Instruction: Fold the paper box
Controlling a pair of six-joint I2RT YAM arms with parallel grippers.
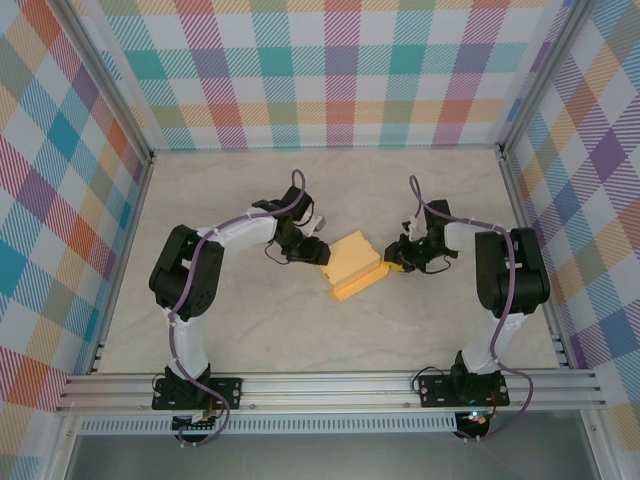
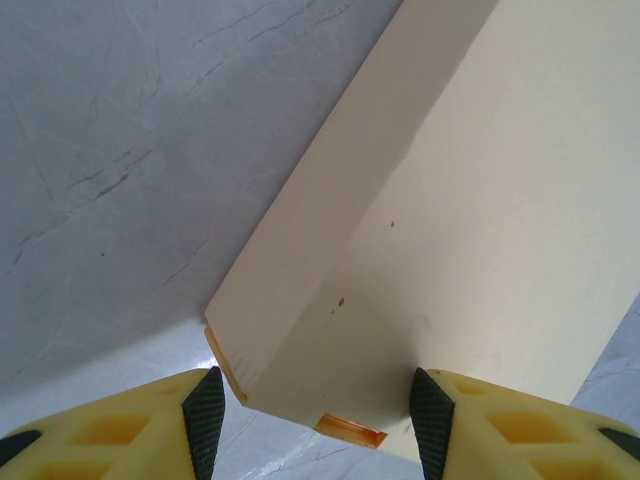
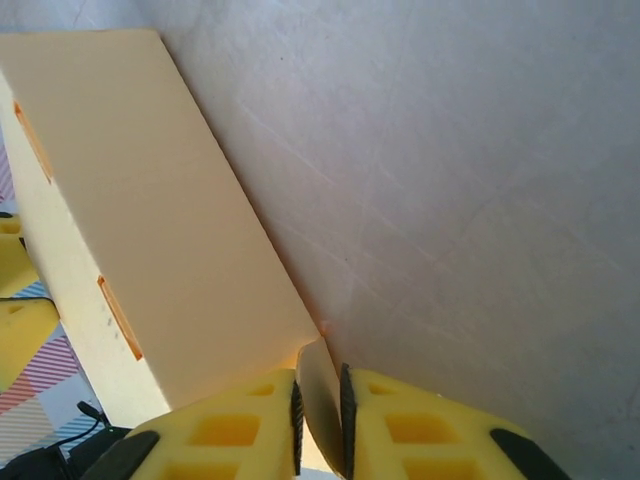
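The paper box at centre frame looks nearly formed; the right gripper pinches a loose flap, and the left gripper straddles its corner, grip unclear.

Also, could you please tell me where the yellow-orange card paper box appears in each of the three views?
Top external: the yellow-orange card paper box lies mid-table, between the left gripper and the right gripper.
Left wrist: it covers the right side, one corner between the left gripper's fingers.
Right wrist: it runs from upper left to bottom centre, a flap pinched in the right gripper.
Shared landmark: the pale marbled tabletop beneath it.
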